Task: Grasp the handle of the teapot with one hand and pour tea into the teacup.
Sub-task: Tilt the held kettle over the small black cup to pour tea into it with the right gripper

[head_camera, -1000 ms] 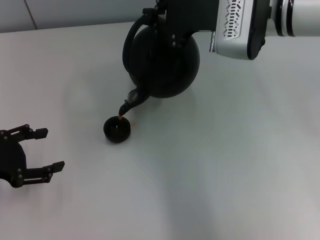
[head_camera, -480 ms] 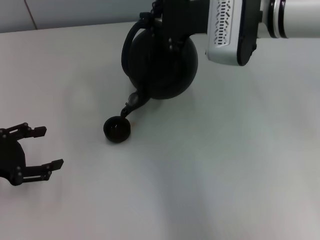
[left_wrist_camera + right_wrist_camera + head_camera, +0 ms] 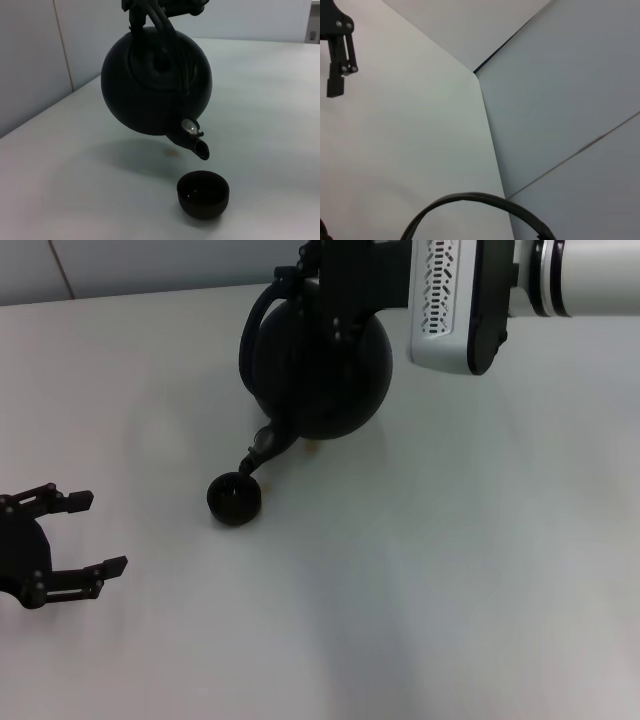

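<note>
One black teapot point(image 3: 320, 365) hangs in the air over the white bench point(image 3: 450, 570), tipped with its spout down.

The right claw point(image 3: 335, 280) grips the handle point(image 3: 255, 325) at the top of the pot. The spout slants down toward the robot's left, its tip just above the far rim of the small teacup point(image 3: 234, 499). The cup sits upright on the bench. The left claw point(image 3: 75, 535) waits open near the bench's left edge, well apart from the cup.

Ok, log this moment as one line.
right gripper: holding teapot tilted | spout above teacup | left gripper: open, idle
</note>
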You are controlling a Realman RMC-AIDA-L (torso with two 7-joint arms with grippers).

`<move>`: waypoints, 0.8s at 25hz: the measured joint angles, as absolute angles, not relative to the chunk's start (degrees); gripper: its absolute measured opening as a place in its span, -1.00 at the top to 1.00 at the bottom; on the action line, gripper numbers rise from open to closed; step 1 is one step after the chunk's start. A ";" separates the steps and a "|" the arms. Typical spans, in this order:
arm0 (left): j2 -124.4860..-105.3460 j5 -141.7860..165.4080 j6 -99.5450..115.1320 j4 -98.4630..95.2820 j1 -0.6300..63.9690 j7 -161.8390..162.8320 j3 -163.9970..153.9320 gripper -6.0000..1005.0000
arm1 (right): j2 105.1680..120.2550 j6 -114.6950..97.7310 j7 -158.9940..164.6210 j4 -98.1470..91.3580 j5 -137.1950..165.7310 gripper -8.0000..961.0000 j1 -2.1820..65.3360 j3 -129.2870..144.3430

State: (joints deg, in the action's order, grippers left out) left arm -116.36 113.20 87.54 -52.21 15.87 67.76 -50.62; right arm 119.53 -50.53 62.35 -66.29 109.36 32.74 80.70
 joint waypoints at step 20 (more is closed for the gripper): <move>-116.59 113.20 87.60 -52.21 15.75 67.69 -50.62 -0.74 | 119.83 -48.67 62.80 -64.65 98.01 0.78 25.77 79.17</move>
